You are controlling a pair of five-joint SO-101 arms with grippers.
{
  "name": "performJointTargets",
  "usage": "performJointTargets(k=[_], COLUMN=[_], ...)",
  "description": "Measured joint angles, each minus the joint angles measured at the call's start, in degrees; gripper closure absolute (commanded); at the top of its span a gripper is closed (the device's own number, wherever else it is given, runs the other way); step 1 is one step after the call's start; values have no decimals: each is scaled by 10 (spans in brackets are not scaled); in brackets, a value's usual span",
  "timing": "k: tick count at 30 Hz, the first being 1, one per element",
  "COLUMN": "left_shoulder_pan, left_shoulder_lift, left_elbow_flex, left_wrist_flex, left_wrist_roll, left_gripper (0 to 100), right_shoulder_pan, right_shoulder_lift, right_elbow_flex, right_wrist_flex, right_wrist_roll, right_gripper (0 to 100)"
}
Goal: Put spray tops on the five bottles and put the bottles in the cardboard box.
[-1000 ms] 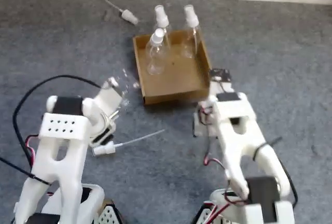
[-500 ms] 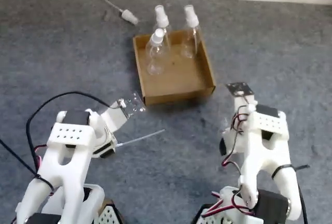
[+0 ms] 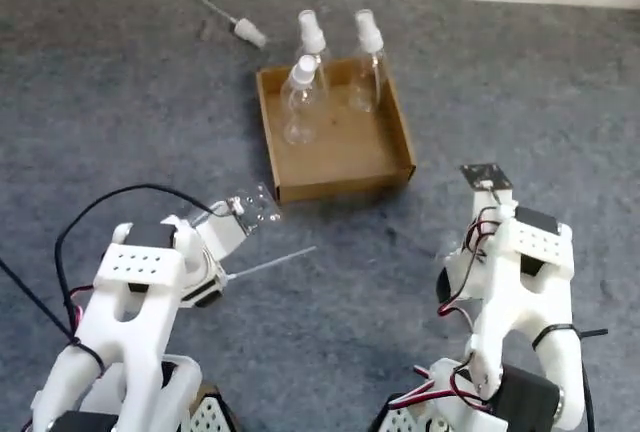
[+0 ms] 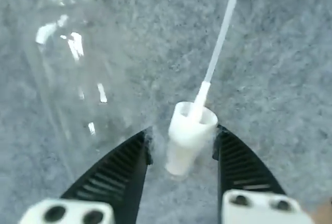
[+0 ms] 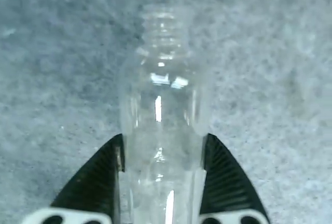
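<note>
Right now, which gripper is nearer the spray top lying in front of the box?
Left. The left gripper straddles the spray top, with an open jaw on either side of it. The right gripper is off on the table's other side, holding an uncapped bottle.

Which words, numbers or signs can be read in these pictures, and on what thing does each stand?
None: no text can be read. The cardboard box, the clear bottle in the right pincer and the spray top bear no print, label or number that shows.
</note>
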Motion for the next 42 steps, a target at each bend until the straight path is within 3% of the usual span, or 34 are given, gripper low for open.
performJointTargets(k=[4,8,11,14,24,28,32,36,39,42], left_shoulder_pan=[0,0,-8,-52,-229,-283,-264,-157,-54,39], left_shoulder_lift=[0,0,0,0,0,0,0,0,0,0], left_elbow_flex=[7,12,12,11,-65,-91,-136,-185,-189,-174], left_wrist_flex=[-9,-11,-11,-11,33,45,153,289,299,259], left_wrist_roll=[0,0,0,-4,-125,-134,-38,129,251,316], left_gripper=[848,943,961,962,958,957,949,848,828,870], right_shoulder_pan=[0,1,1,1,1,1,1,1,1,1], right_shoulder_lift=[0,0,0,0,0,0,0,0,0,0], right_elbow_flex=[0,0,0,0,0,0,0,0,0,0], right_wrist_flex=[0,0,0,0,0,0,0,0,0,0], right_wrist_roll=[0,0,0,0,0,0,0,0,0,0], right_gripper=[986,986,986,986,986,986,986,986,986,986])
